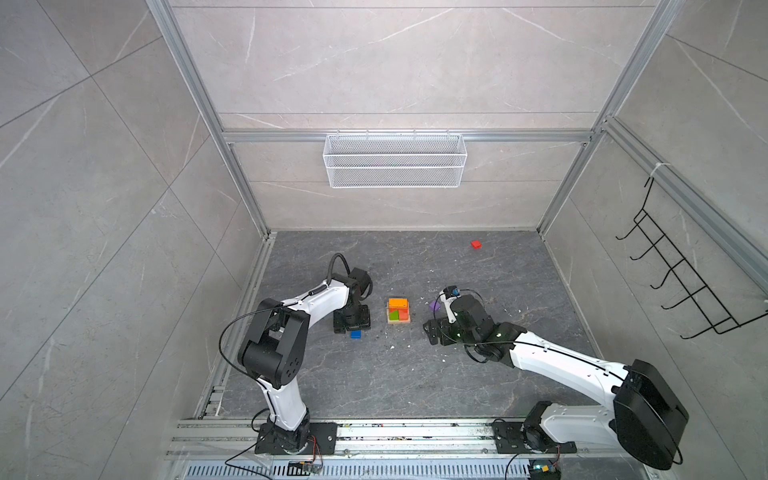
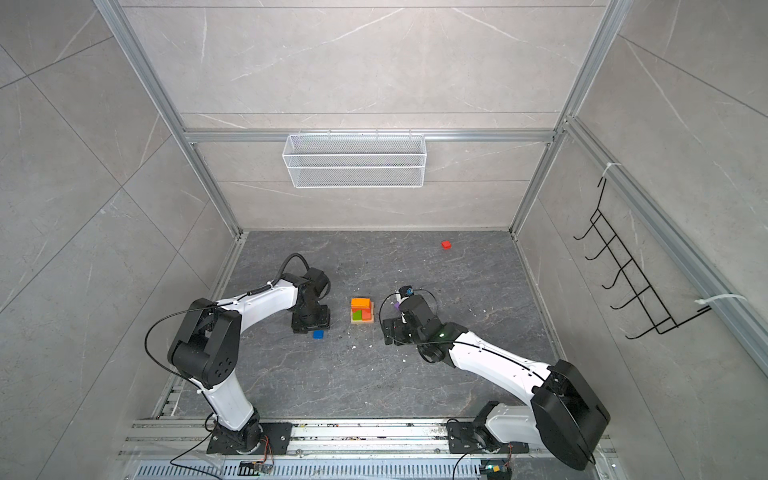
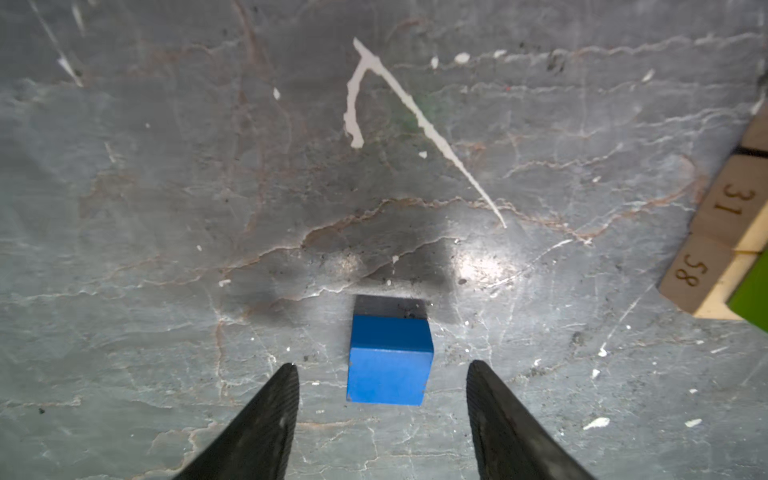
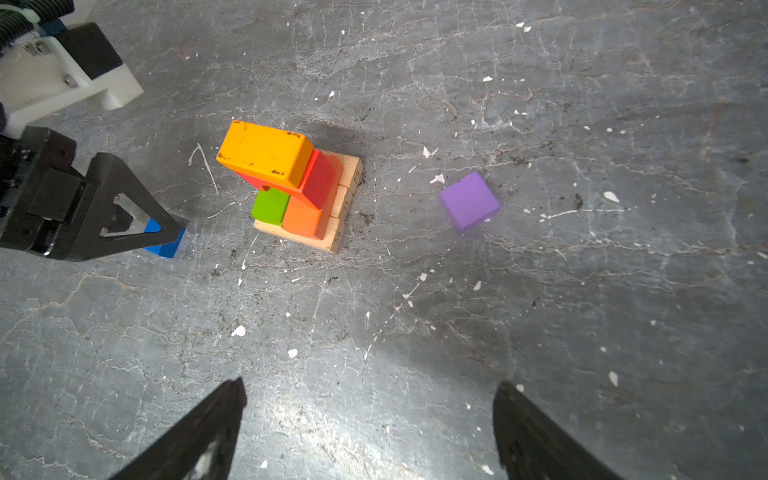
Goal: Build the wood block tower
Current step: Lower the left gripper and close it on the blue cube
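Wood block tower [image 1: 399, 311] standing upright mid-table [image 1: 374, 374], between the arms; orange top block [image 4: 266, 151] with long axis lying crosswise in both top views, over the tower's far half; left gripper [image 3: 382, 364] spread, fingers flanking a blue block [image 3: 390, 374] with gaps either side; right gripper [image 4: 372, 384] spread wide, empty; purple block [image 4: 469, 200] near the tower.

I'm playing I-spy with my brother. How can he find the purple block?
Find the colourful tower in the middle of the dark table. Beside it, on the right arm's side, a cube lies alone, not touching it. Only it is purple; the other loose ones are a blue block and a red block.
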`<state>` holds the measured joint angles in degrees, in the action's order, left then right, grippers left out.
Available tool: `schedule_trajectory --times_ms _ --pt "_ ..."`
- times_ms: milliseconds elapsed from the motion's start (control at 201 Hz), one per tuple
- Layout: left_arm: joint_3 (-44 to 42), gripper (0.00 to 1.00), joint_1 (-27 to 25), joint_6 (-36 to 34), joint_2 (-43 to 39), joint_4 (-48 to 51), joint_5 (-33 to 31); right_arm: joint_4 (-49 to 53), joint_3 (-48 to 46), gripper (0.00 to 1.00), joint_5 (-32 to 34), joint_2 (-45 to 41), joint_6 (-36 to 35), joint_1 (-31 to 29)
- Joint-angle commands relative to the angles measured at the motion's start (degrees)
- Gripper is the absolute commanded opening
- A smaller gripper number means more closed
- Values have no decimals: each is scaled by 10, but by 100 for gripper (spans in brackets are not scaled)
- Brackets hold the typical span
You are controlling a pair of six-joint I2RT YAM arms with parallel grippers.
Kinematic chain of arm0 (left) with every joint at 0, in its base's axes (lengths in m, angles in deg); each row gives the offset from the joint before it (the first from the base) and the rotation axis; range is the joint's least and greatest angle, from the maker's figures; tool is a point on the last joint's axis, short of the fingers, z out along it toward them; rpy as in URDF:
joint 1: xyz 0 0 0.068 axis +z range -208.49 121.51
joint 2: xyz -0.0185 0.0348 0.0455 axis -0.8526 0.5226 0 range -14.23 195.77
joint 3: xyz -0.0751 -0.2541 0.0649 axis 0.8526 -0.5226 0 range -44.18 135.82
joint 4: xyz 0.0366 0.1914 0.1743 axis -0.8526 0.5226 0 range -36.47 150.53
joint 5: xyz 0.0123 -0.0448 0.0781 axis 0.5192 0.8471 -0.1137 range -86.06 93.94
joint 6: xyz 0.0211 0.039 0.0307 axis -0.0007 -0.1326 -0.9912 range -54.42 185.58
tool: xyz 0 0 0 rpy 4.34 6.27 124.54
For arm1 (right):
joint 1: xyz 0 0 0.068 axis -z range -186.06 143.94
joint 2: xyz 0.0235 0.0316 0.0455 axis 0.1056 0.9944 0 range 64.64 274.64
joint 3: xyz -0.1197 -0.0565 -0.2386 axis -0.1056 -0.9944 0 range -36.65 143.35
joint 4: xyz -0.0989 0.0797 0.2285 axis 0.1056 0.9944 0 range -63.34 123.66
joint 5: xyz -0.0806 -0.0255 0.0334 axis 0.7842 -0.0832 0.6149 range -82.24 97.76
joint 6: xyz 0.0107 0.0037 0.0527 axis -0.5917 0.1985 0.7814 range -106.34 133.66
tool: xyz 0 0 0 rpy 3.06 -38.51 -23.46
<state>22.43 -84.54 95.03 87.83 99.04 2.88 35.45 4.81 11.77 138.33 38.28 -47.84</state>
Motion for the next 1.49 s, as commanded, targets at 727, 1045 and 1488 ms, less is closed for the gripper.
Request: schedule_trajectory --times_ms 727,1045,1488 --pt "-4 37 4 -8 29 1 14 2 22 93 3 4 4 -3" --pt "6 20 2 -2 13 16 20 2 19 92 3 -1 6 -3" --pt "82 20 -12 -10 -19 72 20 3 18 92 6 0 8 -3"
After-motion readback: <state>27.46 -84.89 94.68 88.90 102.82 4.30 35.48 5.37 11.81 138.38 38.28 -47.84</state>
